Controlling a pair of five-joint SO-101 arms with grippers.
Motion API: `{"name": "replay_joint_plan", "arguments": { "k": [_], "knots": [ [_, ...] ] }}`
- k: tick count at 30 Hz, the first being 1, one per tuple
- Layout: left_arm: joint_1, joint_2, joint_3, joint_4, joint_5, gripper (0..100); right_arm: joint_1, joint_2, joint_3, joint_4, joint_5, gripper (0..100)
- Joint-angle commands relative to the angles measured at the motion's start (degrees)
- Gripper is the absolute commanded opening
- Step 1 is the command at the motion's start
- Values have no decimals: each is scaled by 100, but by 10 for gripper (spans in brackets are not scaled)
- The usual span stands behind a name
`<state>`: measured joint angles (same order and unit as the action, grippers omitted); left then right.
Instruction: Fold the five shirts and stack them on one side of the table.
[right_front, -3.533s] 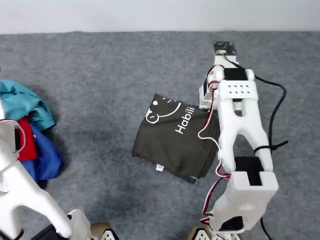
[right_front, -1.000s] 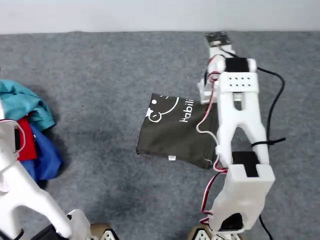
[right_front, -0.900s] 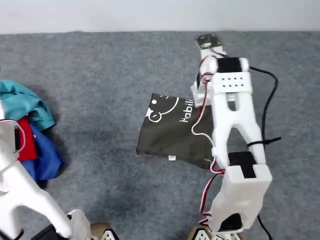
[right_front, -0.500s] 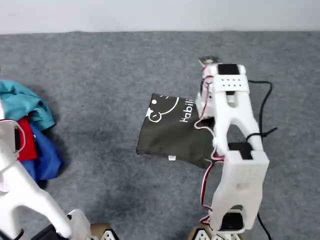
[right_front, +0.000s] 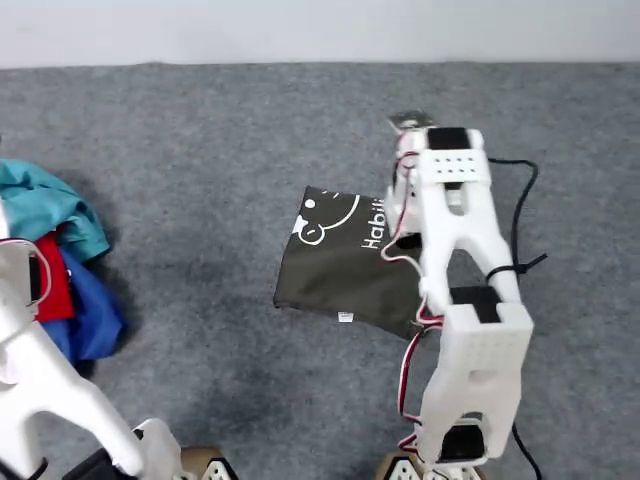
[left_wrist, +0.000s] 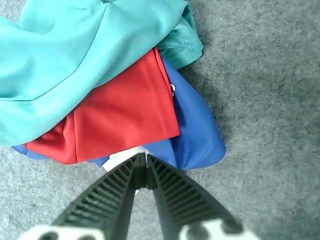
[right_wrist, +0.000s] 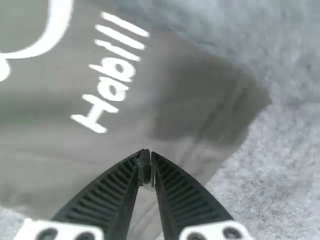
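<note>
Grey, carpet-like cloth covers the surface (right_front: 220, 140), and closest to the arms' bases on the left side lies a loose heap of clothes. The left tool (left_wrist: 146, 172) hangs just above that heap with its two fingers together and nothing between them. Under it a red shirt (left_wrist: 125, 115) lies over a blue shirt (left_wrist: 197, 135), a teal shirt (left_wrist: 75, 55) is draped across both, and a white scrap of cloth (left_wrist: 125, 159) peeks out beside the tool's tips. None of these looks folded. Farther out, nearer the middle and under the right arm, the dark shirt (right_front: 340, 270) lies flat, folded into a rough square with its white print upward, well apart from the heap. The right tool (right_wrist: 145, 170) is over the far part of that shirt, close to its edge, fingers together; no fold of cloth is seen pinched between them, though whether the tips touch the fabric cannot be told. The risks seem to lie in the layers. A shut tool pressing down and sliding would likely drag the top layer and rumple the fold, and a pinch that catches only the upper layer could pull the square open. At the heap the overlapping shirts could come up together if a grab bites through more than one.
</note>
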<state>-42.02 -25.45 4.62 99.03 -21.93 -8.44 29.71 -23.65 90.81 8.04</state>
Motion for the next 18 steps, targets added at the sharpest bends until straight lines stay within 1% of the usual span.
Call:
{"name": "replay_joint_plan", "arguments": {
  "k": [1, 5, 9, 13, 18],
  "knots": [
    [9, -176, 4, 149, -26, 6, -549, -426, -396, 145, 62, 9],
    [9, -176, 4, 149, -26, 6, -1323, -400, -360, 374, 53, 9],
    [0, -176, 4, 149, -26, 6, -1991, -101, -360, 198, 53, 9],
    [-18, -176, 4, 149, -26, 6, -2343, 602, -369, -84, 53, 9],
    [-26, -176, 4, 149, -26, 6, -2536, 1429, -378, -338, 53, 9]
  ]
}}
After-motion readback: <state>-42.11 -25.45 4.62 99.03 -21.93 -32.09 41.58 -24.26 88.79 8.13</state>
